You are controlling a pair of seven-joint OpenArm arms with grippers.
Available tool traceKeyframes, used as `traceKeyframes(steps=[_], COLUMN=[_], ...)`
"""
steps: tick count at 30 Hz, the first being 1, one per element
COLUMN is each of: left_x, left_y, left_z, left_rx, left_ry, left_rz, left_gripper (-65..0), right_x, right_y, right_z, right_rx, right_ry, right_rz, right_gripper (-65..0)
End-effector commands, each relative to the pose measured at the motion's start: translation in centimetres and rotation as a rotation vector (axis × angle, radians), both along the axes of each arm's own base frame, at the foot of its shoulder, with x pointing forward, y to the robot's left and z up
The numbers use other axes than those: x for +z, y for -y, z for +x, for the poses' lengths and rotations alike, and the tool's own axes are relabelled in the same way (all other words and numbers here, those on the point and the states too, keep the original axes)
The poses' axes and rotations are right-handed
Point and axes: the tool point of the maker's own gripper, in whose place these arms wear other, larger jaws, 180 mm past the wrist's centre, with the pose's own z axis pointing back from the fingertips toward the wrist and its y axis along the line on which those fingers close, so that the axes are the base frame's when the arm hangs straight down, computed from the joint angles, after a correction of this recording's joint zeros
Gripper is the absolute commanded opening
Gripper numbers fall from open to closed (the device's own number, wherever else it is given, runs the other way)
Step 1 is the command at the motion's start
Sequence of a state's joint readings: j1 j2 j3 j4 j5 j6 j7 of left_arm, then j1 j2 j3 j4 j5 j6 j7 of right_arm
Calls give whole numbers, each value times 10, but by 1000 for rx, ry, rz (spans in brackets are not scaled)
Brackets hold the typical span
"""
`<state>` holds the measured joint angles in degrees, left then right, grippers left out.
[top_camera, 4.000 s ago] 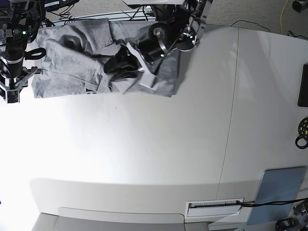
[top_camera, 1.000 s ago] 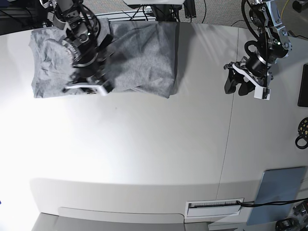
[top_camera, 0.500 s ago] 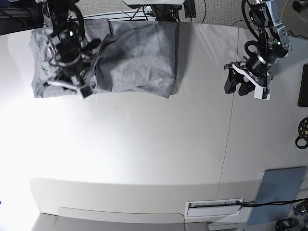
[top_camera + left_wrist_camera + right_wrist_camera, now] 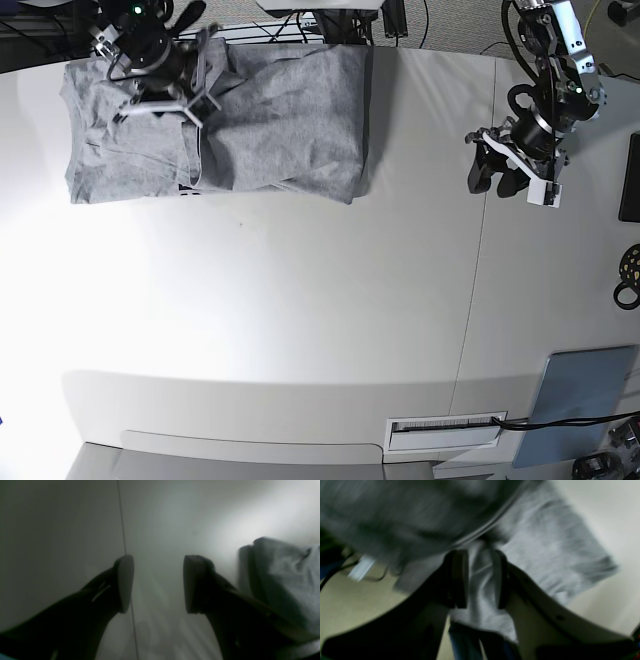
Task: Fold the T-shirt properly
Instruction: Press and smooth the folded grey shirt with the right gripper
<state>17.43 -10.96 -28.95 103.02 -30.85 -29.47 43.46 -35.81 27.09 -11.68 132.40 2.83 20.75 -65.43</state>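
The heather-grey T-shirt (image 4: 285, 120) lies partly folded at the table's far left, plain side up. My right gripper (image 4: 193, 88) is over the shirt's left half near the far edge. In the right wrist view this gripper (image 4: 479, 555) is part open and empty above the grey T-shirt (image 4: 545, 542). My left gripper (image 4: 500, 180) hovers open and empty over bare table, well right of the shirt. The left wrist view shows the left gripper (image 4: 157, 562) with jaws wide apart and a corner of the T-shirt (image 4: 282, 580) at the right. No lettering shows.
A table seam (image 4: 482, 250) runs front to back just left of the left gripper. A black item (image 4: 631, 178) lies at the right edge, a cable ring (image 4: 628, 275) below it, a blue-grey pad (image 4: 585, 400) at the front right. Cables lie beyond the far edge.
My right gripper has moved from the shirt's near edge toward the far edge, holding no cloth. The left arm has moved right, clear of the shirt.
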Motion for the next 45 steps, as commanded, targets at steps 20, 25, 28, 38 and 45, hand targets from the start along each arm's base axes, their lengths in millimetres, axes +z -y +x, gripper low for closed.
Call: traceKeyframes(steps=[20, 25, 28, 38, 45], left_x=[16, 16, 16, 16, 16], left_y=[-1, -1, -1, -1, -1], left_z=[9, 9, 9, 9, 9], left_rx=[3, 3, 3, 3, 3], left_ry=[77, 75, 74, 73, 73], left_rz=[-9, -9, -8, -7, -8], left_gripper=[-324, -324, -324, -324, -324], right_x=[-11, -21, -30, -35, -24], right_y=[-27, -33, -43, -67, -59], right_z=[-19, -4, 1, 6, 4], right_rx=[143, 155, 198, 289, 284], right_ry=[-43, -23, -28, -39, -49], right_rz=[159, 183, 174, 134, 73], right_gripper=[-480, -480, -480, -559, -635])
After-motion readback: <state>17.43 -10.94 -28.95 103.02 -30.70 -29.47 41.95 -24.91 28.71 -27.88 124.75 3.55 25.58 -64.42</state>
